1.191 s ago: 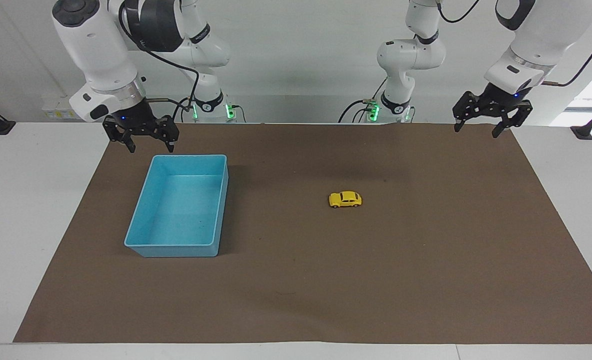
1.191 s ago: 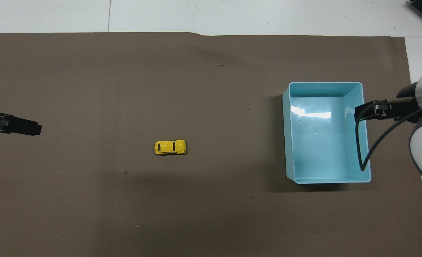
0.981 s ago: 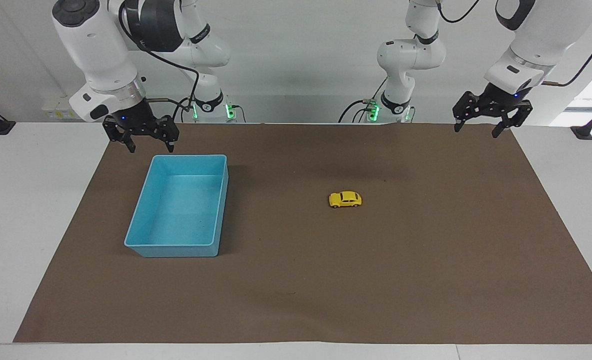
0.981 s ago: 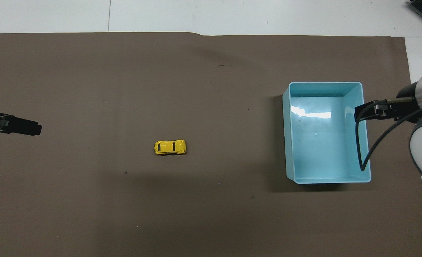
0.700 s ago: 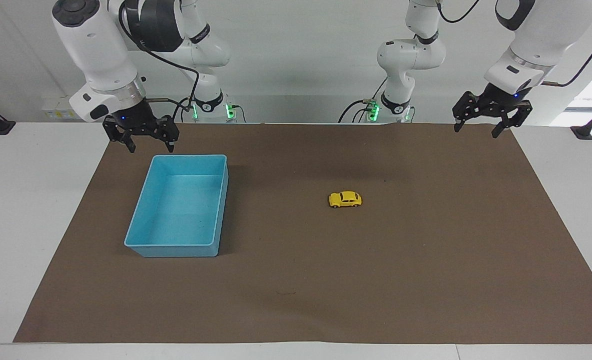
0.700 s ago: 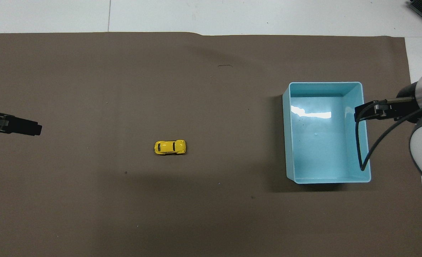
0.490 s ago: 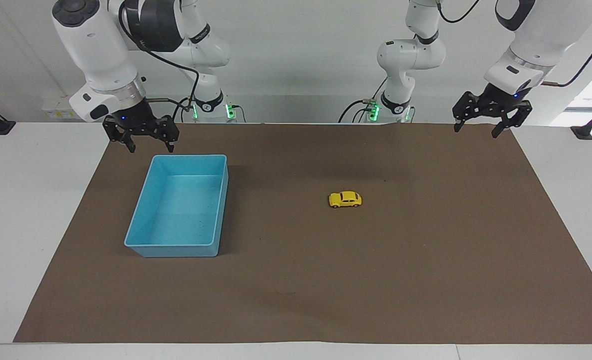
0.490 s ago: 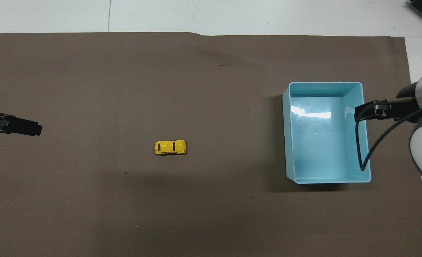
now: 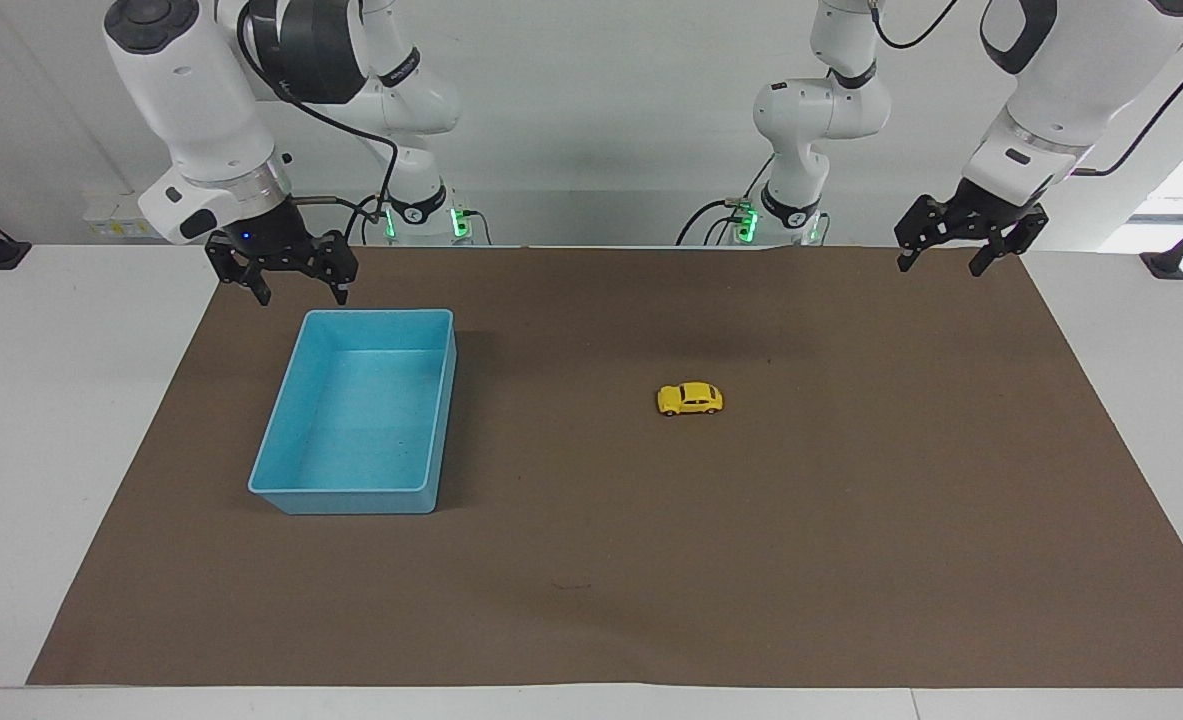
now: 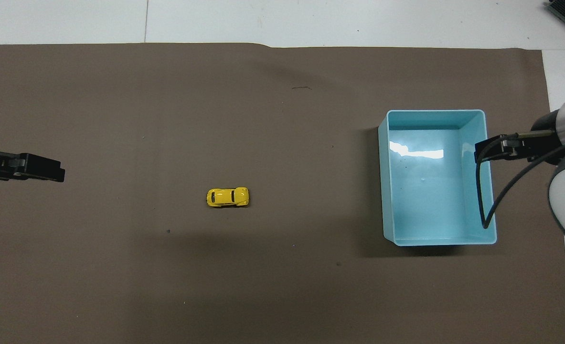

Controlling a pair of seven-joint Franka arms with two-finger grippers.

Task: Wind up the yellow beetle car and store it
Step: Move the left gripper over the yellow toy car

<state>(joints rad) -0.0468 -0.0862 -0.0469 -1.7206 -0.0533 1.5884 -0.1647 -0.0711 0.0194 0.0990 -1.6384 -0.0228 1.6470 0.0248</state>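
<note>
The yellow beetle car [image 9: 690,399] stands on its wheels on the brown mat [image 9: 851,520], near the middle; it also shows in the overhead view [image 10: 228,197]. My left gripper [image 9: 939,267] hangs open and empty in the air over the mat's edge nearest the robots, toward the left arm's end, well away from the car; its black tip shows in the overhead view [image 10: 43,171]. My right gripper [image 9: 301,297] waits open and empty in the air high over the mat beside the bin's edge nearest the robots.
An empty light blue bin [image 9: 269,455] stands on the mat toward the right arm's end, also in the overhead view [image 10: 383,181]. The right arm's black cable [image 10: 483,191] hangs over the bin. White table [image 9: 51,400] surrounds the mat.
My left gripper has shifted a little toward the middle of the table. The right gripper, the car and the bin have not moved.
</note>
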